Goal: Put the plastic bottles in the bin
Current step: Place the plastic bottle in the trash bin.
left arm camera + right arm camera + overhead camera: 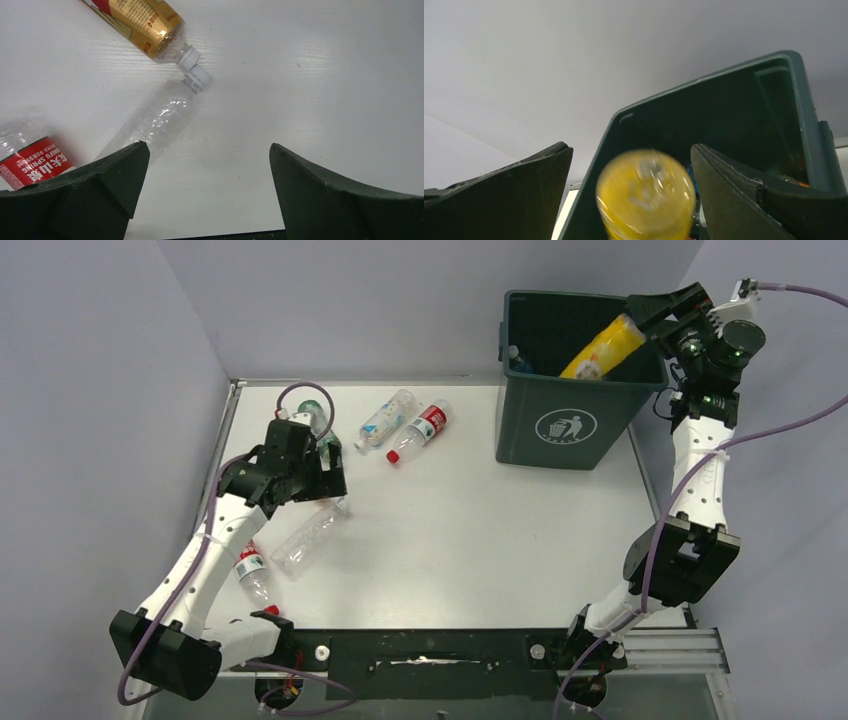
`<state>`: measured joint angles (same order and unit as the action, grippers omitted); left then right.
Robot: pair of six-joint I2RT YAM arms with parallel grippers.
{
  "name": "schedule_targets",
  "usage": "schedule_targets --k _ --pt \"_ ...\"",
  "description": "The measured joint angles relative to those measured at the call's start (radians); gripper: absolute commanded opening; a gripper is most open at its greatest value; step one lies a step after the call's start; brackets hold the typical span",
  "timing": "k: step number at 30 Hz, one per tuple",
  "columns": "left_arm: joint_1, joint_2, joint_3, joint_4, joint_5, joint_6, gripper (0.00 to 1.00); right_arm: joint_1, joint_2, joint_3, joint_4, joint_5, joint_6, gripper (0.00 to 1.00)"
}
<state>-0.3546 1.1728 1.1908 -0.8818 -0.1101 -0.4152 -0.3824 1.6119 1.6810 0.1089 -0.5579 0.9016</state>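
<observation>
Yellow bottle (pixel 603 348) is leaning into the bin (pixel 575 430) between the spread, unclasped fingers of the right hand (pixel 631 160); left hand (pixel 210 165) is hovering wide open, empty.

Yellow bottle (pixel 604 348) tilted in green bin (pixel 570 430) (upright), clear bottles (pixel 308 538) lying flat leftward

My gripper (pixel 207 150) spread wide over white table (pixel 310 75). Clear bottle (pixel 162 120) partly under one finger, cap against gold-labelled bottle (pixel 145 22)'s cap. Red-labelled bottle (pixel 30 160) at frame's left edge.
</observation>
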Motion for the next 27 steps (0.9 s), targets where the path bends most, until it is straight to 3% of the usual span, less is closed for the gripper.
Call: schedule_targets --k 6,12,16,22,27 --pt "0.035 0.031 -0.033 -0.003 -0.024 0.011 0.94 0.0 0.077 0.06 -0.082 -0.005 -0.038 1.0" --pt "0.049 0.106 -0.081 0.019 -0.011 0.051 0.97 0.008 0.056 0.066 -0.177 -0.021 -0.08 0.98" --pt "0.049 0.141 -0.121 0.041 0.019 0.08 0.97 0.044 -0.072 -0.01 -0.232 -0.018 -0.119 0.98" --pt "0.051 0.245 -0.097 0.083 0.018 0.081 0.97 0.203 -0.373 -0.223 -0.252 -0.023 -0.173 0.98" --pt "0.07 0.288 -0.089 0.116 -0.024 0.084 0.98 0.251 -0.539 -0.428 -0.248 -0.028 -0.18 0.98"
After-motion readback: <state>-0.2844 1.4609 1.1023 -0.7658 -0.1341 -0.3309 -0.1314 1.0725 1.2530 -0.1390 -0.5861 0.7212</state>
